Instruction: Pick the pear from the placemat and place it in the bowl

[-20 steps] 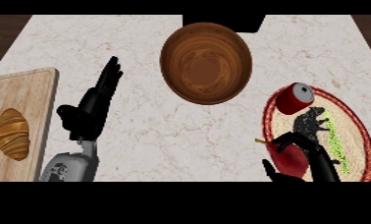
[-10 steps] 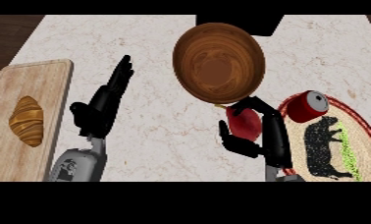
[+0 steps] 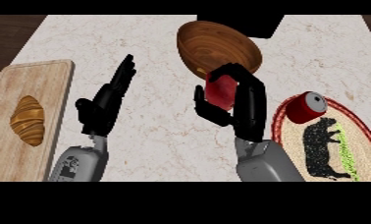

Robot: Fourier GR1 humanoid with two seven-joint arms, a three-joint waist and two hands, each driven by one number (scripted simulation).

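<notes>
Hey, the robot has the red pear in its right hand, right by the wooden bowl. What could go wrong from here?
1. The pear in the right robot hand appears level with the near rim of the bowl, not over its middle. Released here, it might strike the rim and roll onto the counter.
2. The fingers curled round the pear lie close to that rim, so pushing forward could nudge the bowl.

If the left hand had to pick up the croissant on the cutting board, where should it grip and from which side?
Probably the thick middle of the croissant, from above. It lies flat on the cutting board, tapered ends pointing toward and away from the robot, so fingers and thumb of the left hand could close across its long sides.
</notes>
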